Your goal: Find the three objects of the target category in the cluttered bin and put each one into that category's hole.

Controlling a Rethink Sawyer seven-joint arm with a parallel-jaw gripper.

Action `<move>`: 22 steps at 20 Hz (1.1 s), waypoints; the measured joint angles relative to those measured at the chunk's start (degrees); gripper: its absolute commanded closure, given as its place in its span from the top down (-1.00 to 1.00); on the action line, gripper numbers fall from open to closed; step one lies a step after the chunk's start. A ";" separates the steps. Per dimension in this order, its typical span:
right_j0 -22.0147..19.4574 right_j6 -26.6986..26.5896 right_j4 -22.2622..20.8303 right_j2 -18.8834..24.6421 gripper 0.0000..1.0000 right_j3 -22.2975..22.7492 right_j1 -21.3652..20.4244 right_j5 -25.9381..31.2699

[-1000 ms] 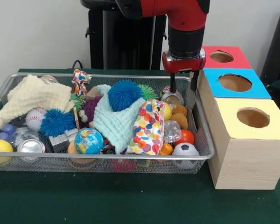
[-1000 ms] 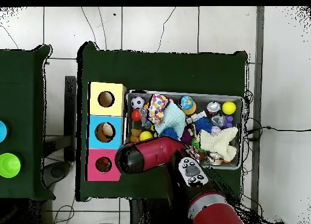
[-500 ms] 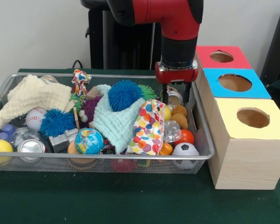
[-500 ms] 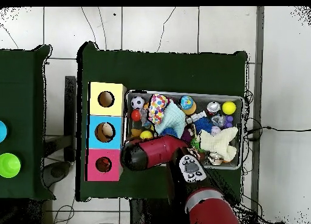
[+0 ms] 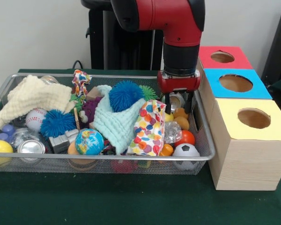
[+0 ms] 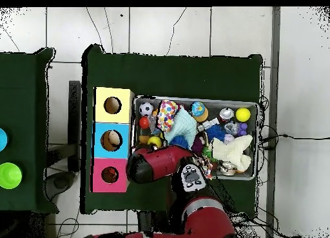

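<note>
Red and black arm descends into the right end of the silver wire-mesh bin (image 5: 203, 140), which sits on the green-covered tabletop (image 5: 131, 201). The gripper (image 5: 179, 104) hangs with its two dark fingers spread, nothing between them, straddling a small metal can (image 5: 177, 99) at the bin's far right corner.

Target category is not stated; the cluster under the gripper is my best guess. Just in front of the can lie orange rounded pieces (image 5: 181, 119), then an orange-red ball (image 5: 186, 137) and a black-and-white miniature football (image 5: 186, 151) against the near wall. A pale mint knitted cloth (image 5: 117, 123) and a dotted multicolour cloth (image 5: 149, 126) lie draped over the middle of the heap.

Beside the bin stand three wooden boxes, lids yellow (image 5: 253, 118), blue (image 5: 235, 83) and red (image 5: 222, 57), each with a round hole.

Handling, as judged: the can is light, stiff, smooth-sided and likely slippery; take it across the body at mid height. The balls look soft and would roll; neighbours crowd close, so a pinch may nudge them.
</note>
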 measured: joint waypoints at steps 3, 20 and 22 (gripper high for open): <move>1.07 0.00 0.43 -1.05 1.00 -1.19 0.30 -0.90; 2.67 0.00 5.35 -5.29 1.00 -13.55 10.45 -15.68; 2.66 0.00 5.54 -5.29 1.00 -13.70 10.56 -15.67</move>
